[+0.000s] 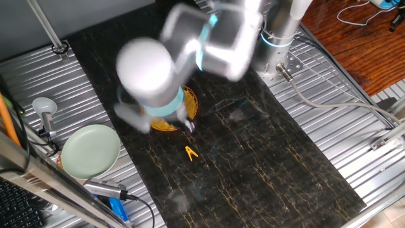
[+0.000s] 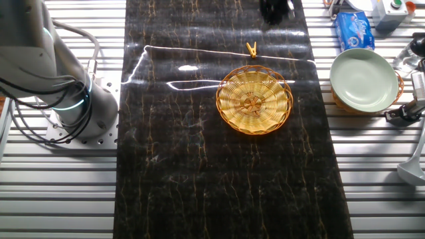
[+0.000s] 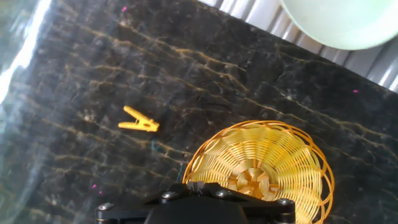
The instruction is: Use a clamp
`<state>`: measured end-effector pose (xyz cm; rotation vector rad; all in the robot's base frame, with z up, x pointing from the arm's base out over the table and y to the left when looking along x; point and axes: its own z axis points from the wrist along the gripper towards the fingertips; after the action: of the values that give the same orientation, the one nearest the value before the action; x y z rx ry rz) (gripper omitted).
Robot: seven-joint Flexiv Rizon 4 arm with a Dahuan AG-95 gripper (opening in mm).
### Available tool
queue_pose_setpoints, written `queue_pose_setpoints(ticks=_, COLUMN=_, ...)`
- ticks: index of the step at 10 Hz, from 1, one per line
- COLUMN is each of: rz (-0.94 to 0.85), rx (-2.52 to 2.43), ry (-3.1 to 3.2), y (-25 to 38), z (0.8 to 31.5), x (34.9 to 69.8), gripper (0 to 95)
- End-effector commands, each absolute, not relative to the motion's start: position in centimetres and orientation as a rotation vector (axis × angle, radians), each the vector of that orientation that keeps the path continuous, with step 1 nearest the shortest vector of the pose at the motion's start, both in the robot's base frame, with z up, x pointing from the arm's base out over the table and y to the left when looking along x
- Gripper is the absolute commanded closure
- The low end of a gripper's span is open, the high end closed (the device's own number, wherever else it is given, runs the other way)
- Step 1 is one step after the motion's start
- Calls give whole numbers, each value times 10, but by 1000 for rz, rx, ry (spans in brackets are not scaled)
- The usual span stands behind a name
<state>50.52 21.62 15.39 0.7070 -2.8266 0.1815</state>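
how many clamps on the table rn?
1: the clamp lies on the dark mat, apart from the woven basket. The arm blocks part of one fixed view, so others could be hidden.

A robotics lab: slatted aluminium bench [image 2: 60, 192], bolted arm base [image 2: 70, 109], loose cables [image 1: 354, 12].

- We see a round woven basket [image 2: 254, 99] sitting on a dark marbled mat [image 2: 186, 172].
- We find a pale green plate [image 2: 364, 79] off the mat, on the ribbed metal table [image 2: 60, 192].
- A blue packet [image 2: 354, 30] lies just beyond the plate.
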Motion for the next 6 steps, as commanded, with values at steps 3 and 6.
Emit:
queue_pose_setpoints(ticks=3, rz=272, rx=785, ry=-2804, y=292, z=128, x=500, gripper=950)
queue_pose_setpoints(ticks=6, rz=286, rx=1063, ry=-2767, y=300, z=111, x=487, gripper=950)
